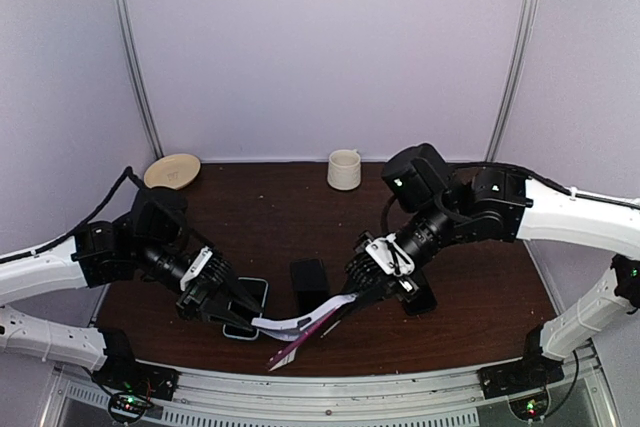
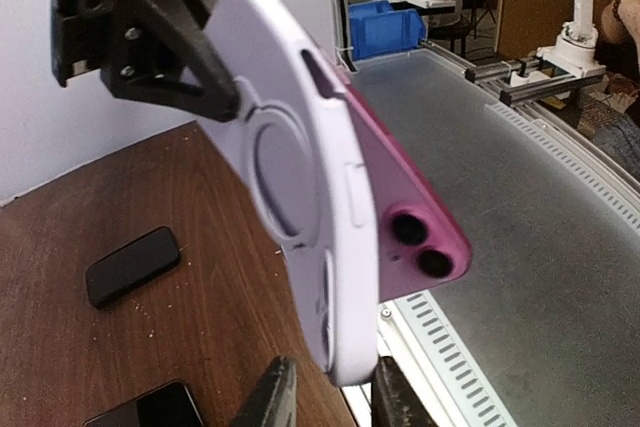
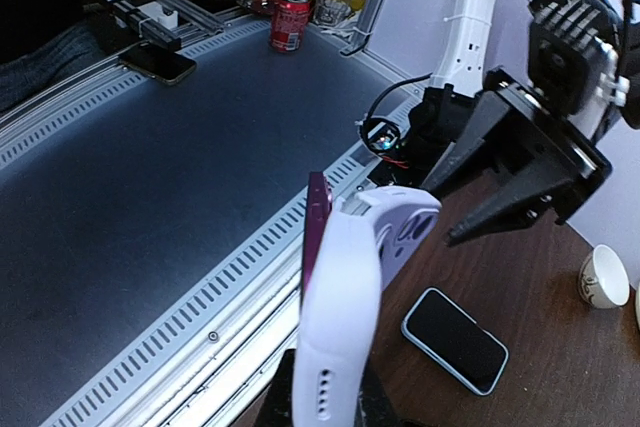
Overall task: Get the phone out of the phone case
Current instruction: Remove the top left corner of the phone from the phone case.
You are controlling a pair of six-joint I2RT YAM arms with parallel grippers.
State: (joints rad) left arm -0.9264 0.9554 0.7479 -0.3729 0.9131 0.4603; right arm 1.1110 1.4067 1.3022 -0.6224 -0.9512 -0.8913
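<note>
clearly the pink phone [image 2: 415,197] hangs half out of the white case [image 2: 290,167], whose one end the right gripper [image 1: 358,292] pinches tight while the left gripper [image 1: 245,315] straddles the other end, grip uncertain, so any jolt could slip the pink phone free to fall.

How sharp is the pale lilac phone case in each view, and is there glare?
Left wrist: the pale lilac rubbery phone case looks slightly soft, the glossy pink phone behind it sharper. Right wrist: the case's near end is blurred and stretched. Top external: both small, evenly lit, no glare.
</note>
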